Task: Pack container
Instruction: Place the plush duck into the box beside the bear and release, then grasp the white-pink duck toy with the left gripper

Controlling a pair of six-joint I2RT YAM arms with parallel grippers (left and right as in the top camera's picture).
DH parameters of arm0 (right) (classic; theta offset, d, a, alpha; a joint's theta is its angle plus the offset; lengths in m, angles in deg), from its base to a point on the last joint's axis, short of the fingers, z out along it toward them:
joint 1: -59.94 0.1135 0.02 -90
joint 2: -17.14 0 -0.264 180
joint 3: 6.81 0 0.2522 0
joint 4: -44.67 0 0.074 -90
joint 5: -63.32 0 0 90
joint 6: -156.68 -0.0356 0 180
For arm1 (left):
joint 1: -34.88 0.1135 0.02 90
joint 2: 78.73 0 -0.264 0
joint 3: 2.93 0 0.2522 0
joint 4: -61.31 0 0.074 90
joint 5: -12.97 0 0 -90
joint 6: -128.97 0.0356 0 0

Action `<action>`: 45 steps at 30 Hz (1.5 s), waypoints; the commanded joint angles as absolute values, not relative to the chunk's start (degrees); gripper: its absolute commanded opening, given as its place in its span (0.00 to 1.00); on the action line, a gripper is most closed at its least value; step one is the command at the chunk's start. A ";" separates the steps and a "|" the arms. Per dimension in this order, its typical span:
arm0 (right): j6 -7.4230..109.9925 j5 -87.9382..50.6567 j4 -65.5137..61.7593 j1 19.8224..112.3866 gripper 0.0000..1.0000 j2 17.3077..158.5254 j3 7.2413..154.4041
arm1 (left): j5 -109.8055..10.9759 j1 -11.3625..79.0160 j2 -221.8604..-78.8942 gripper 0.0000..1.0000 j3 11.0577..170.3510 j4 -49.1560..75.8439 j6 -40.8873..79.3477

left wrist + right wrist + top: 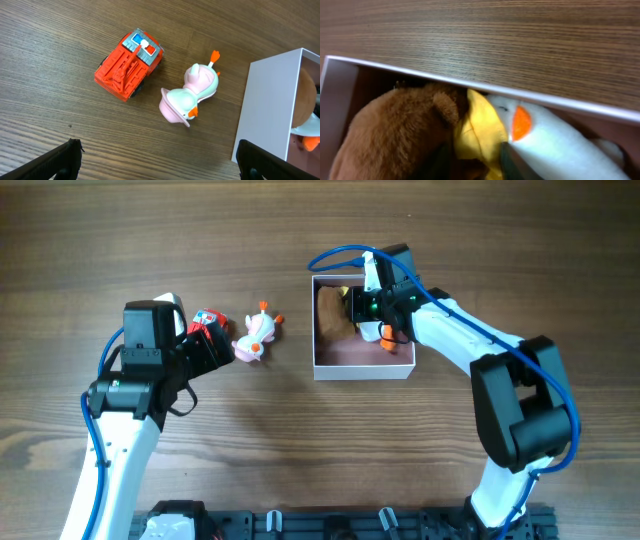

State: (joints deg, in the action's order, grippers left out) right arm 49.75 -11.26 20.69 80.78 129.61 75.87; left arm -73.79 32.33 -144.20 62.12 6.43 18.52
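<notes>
Left gripper (159,157) gapes wide near the truck (129,65) and duck (190,95). Right gripper (372,315) is down inside the container (365,372). I can't tell its grip.

My arms (110,455): white links, black joint housings (520,405), blue cables (335,253) along both. Green LED (372,305) on right wrist. Left fingers (60,161) black.

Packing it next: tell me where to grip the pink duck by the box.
Grip the duck toy across its rounded body, from straight above: it lies on its side, apart from the red toy truck and container, head and feet at the ends.
</notes>
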 commanded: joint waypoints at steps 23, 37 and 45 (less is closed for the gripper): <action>36.68 -13.73 -19.29 44.28 1.00 94.18 74.87 | -66.86 32.09 -146.69 0.92 67.62 5.92 26.87; 36.66 -13.73 -19.24 44.28 0.99 94.18 74.87 | -71.73 29.31 -175.33 0.91 84.13 2.67 42.19; 36.68 -13.73 -19.24 44.28 1.00 94.18 74.87 | -71.82 21.71 -187.98 0.81 84.13 3.91 43.26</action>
State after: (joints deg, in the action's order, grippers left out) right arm 37.32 -12.79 -19.26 44.24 94.81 74.84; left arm -72.45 23.54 -183.20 83.45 3.89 41.93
